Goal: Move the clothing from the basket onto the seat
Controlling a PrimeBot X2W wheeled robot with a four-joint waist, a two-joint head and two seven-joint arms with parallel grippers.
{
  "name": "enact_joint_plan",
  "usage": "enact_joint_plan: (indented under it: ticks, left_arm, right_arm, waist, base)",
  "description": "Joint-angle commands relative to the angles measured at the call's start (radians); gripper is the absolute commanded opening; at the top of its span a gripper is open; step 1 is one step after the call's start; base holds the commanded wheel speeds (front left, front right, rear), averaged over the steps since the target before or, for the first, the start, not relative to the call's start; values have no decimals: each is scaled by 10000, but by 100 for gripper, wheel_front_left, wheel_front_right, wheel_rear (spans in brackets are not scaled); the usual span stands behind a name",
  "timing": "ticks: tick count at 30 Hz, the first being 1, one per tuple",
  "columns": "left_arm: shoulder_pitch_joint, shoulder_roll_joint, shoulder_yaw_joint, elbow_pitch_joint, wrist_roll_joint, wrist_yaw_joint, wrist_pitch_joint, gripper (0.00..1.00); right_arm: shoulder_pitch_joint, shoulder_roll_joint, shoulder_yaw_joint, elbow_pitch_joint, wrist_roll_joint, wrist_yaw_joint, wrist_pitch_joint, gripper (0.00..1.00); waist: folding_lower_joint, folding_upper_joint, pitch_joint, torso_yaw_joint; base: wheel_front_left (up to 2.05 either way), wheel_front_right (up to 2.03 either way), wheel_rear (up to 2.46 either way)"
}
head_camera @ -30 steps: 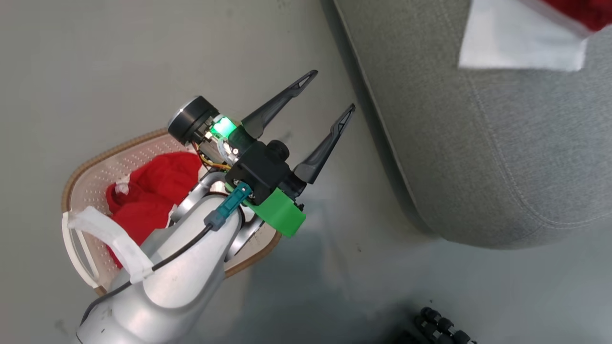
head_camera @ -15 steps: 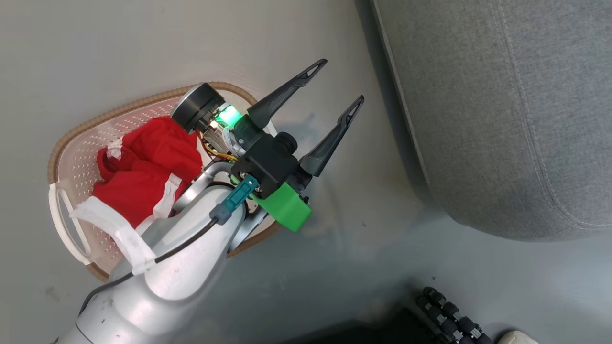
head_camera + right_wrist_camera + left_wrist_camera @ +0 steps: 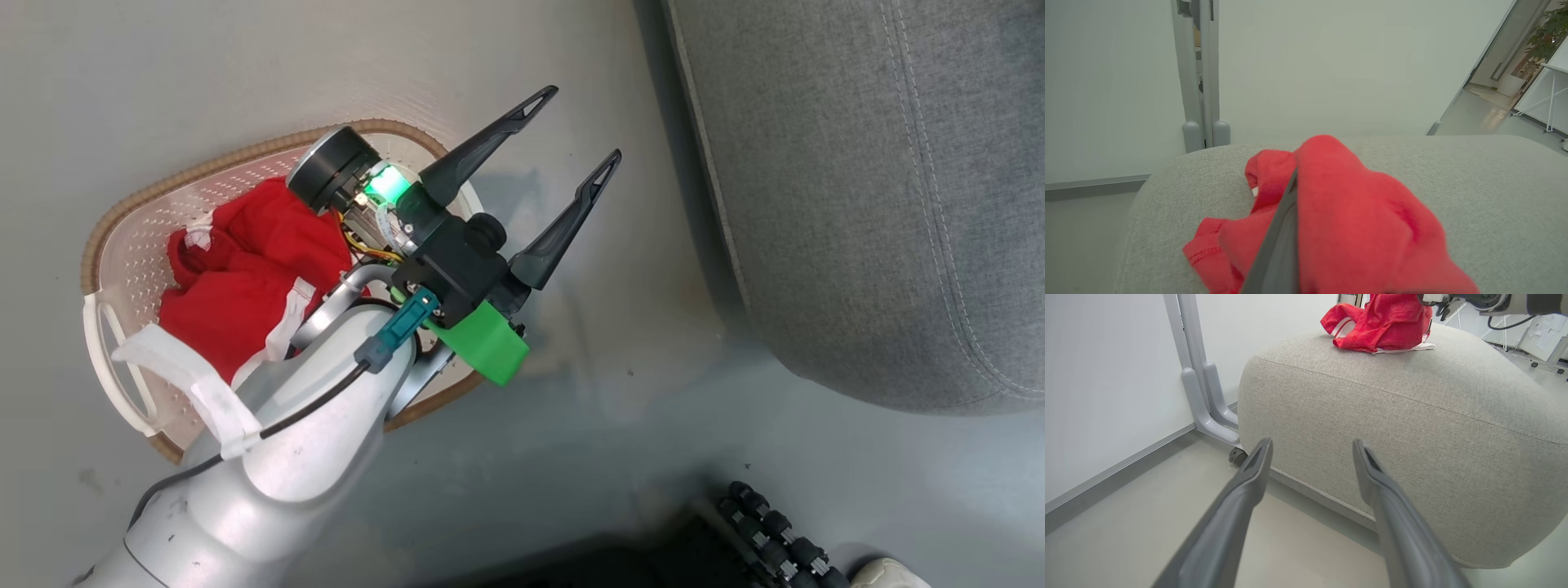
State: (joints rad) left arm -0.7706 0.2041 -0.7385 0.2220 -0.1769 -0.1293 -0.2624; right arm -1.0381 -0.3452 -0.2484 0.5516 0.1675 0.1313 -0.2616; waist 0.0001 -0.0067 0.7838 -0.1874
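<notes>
Grey floor [image 3: 204, 65], white partition wall [image 3: 1106, 375]

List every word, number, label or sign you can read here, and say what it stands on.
No text can be read anywhere.
Crumpled red garment in the basket: no print showing.
Second red garment on the seat: white trim, no lettering showing.
Left gripper: no markings showing.

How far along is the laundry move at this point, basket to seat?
Done: one red garment lies on the seat. In hand: the right gripper is shut on that garment and has not yet let go. Left: a second red garment sits in the basket. The left gripper is open and empty near it.
</notes>
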Motion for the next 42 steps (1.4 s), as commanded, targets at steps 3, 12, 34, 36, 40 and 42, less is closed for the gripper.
enact_joint_plan:
  ticks: [3,12,34,36,40,42]
  left_arm:
    - [-224,74,8,36,-58,15,-27,100]
    - [73,32,128,39,-166,173,-31,100]
    - [2676,-259,1804,-169,-742,732,-21,100]
    - [2988,-291,2134,-198,-794,809,-21,100]
    - [3572,-396,2853,-272,-892,907,-20,100]
    - [3856,-441,3255,-328,-902,972,-18,100]
  right_arm:
    - [274,138,-121,328,37,-10,-38,0]
    - [932,522,-163,281,-127,-10,-39,100]
    - [5527,1297,607,-2023,102,-10,-39,100]
    - [5847,1397,780,-2322,97,-10,-39,100]
    - [6375,1619,1133,-2817,112,-10,-39,100]
    - [6566,1722,1300,-2994,177,-10,-39,100]
  waist:
    - [-1,67,13,46]
    - [-1,67,-592,27]
    - [-1,67,-4283,236]
    - [-1,67,-4558,433]
    - [-1,67,-5046,912]
    - [-1,67,-5251,1168]
  base:
    - [0,0,0]
    - [0,0,0]
    - [0,0,0]
    - [0,0,0]
    - [0,0,0]
    - [0,0,0]
